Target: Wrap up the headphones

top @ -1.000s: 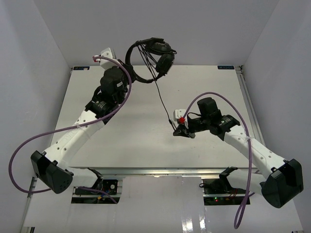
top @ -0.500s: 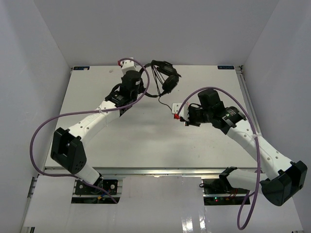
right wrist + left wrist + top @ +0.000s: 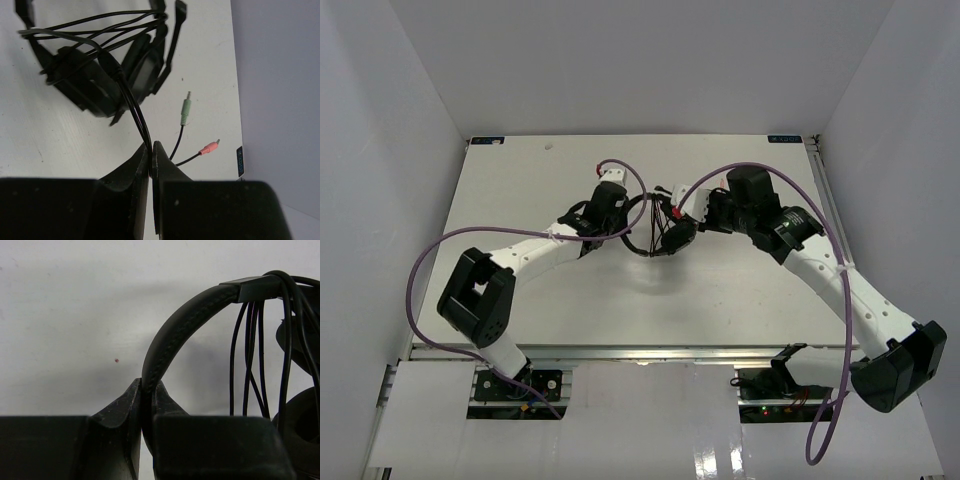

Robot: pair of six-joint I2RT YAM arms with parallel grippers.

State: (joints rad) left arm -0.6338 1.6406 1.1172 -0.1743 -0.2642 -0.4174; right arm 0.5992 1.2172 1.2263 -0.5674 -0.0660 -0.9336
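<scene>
White walls enclose a pale grey-white table (image 3: 520,300), with two white-and-black robot arms reaching inward from its near edge, each trailed by a thick purple cable (image 3: 420,290).

Black over-ear headphones (image 3: 658,232) hang between the two wrists over the middle of the table, a little toward its far side. Their thin arched headband (image 3: 175,325), stitched along its edge, curves up out of the left gripper (image 3: 148,390), whose jaws are pressed together on the band. The right wrist view shows the two padded round earcups (image 3: 85,85) lying close together against the white surface.

A long thin black cable (image 3: 135,107) is looped in several strands over the headband and across the earcups. One stretch runs down into the right gripper (image 3: 151,150), whose fingers are pinched tight on it.

Beyond that grip, two short leads end in a green plug (image 3: 185,111) and a pink plug (image 3: 208,148), both loose near the table's edge.
</scene>
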